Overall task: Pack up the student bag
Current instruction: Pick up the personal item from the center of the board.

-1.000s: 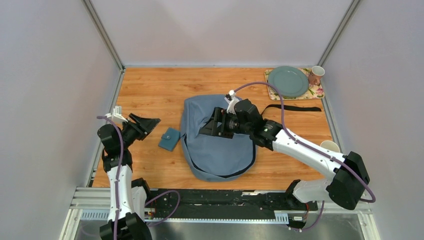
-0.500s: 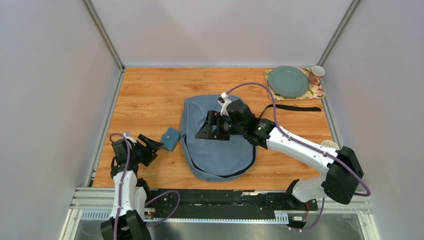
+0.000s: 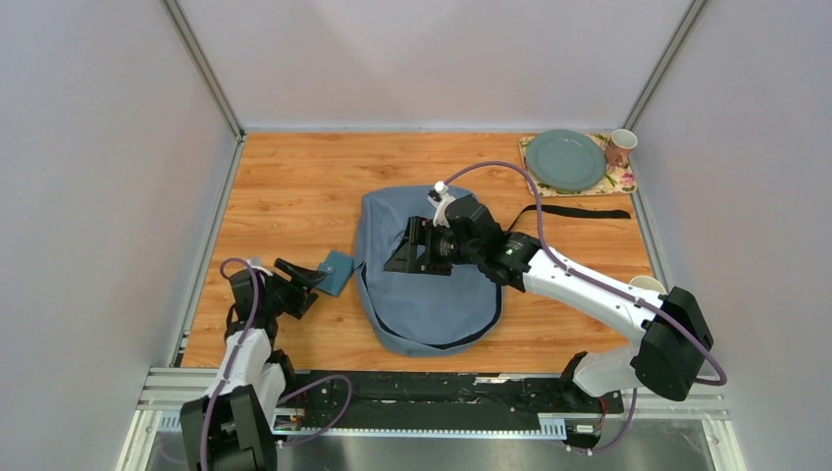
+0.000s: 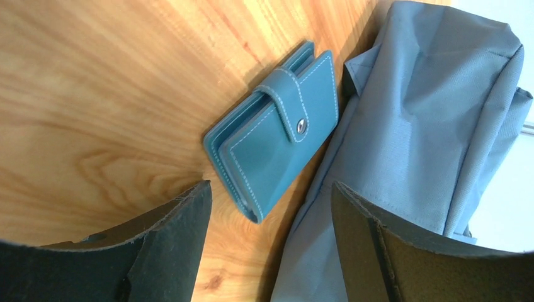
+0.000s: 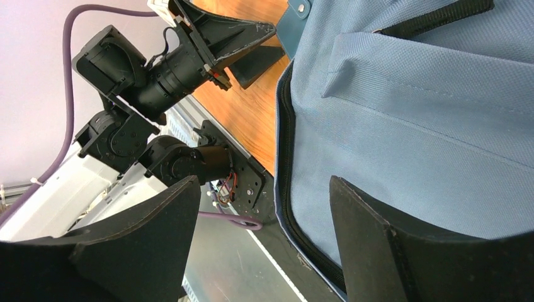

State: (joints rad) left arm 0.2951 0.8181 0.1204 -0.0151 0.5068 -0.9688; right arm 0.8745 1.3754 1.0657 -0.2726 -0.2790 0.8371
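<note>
The student bag, soft grey-blue fabric with a dark zip round its edge, lies flat mid-table. A teal wallet with a snap tab lies just left of it, touching its edge. My left gripper sits low at the wallet's left, open; in the left wrist view the wallet lies just ahead of the left gripper, its near corner between the fingertips, with the bag at right. My right gripper hovers open over the bag's upper left. The right wrist view has the right gripper framing the bag's zipped edge.
A green plate on a floral mat and a mug stand at the back right corner. The bag's black strap trails to the right. A white cup sits by the right wall. Walls close in three sides.
My left arm has dropped low and moved right toward the wallet, its jaws wider. My right gripper shifted slightly left over the bag, then held still.
</note>
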